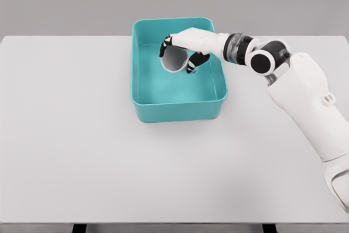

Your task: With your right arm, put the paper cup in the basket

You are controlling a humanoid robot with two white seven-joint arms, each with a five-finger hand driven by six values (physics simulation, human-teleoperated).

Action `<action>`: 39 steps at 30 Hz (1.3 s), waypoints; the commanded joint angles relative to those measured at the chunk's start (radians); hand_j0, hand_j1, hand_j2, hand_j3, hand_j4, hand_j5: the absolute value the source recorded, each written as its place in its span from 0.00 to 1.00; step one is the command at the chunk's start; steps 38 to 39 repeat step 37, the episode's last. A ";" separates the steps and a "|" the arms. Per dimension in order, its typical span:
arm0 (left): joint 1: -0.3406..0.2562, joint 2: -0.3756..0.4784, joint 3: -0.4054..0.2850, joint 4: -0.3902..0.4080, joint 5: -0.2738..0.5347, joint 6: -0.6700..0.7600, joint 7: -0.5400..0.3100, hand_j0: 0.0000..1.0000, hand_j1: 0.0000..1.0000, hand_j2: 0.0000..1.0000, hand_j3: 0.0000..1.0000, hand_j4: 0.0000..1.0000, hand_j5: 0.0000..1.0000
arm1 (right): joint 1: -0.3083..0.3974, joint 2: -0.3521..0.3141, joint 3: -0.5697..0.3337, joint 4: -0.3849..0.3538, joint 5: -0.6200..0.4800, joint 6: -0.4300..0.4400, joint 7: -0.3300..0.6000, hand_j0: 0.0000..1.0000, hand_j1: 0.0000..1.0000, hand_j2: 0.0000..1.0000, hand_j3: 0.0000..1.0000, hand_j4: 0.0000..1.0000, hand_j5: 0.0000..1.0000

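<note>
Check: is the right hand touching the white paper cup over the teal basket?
Touching. In the head view the right hand has its dark-tipped fingers wrapped around the white paper cup, held over the inside of the teal plastic basket.

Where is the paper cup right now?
In the head view, the paper cup is in the right hand, over the teal basket at the table's far middle.

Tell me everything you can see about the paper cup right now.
The paper cup is plain white and looks like thin paper, tipped on its side so its round open mouth faces the camera. It sits over the inside of the teal basket, toward the back. The right hand wraps it from above, with dark-tipped fingers curled over both sides. Whether it touches the basket floor cannot be told.
</note>
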 commanded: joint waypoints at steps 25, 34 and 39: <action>0.000 0.000 0.000 0.000 0.000 0.000 0.000 1.00 1.00 1.00 1.00 1.00 1.00 | 0.328 -0.332 -0.551 -0.096 -0.599 -0.135 -0.001 1.00 1.00 1.00 1.00 1.00 1.00; 0.000 0.000 0.000 0.000 0.000 0.000 0.000 1.00 1.00 1.00 1.00 1.00 1.00 | 0.414 -0.344 -0.549 -0.018 -0.484 -0.135 -0.001 1.00 1.00 1.00 1.00 1.00 1.00; 0.000 0.000 0.000 -0.001 0.000 0.000 0.000 1.00 1.00 1.00 1.00 1.00 1.00 | 0.411 -0.346 -0.551 -0.013 -0.482 -0.132 -0.001 1.00 1.00 1.00 1.00 1.00 1.00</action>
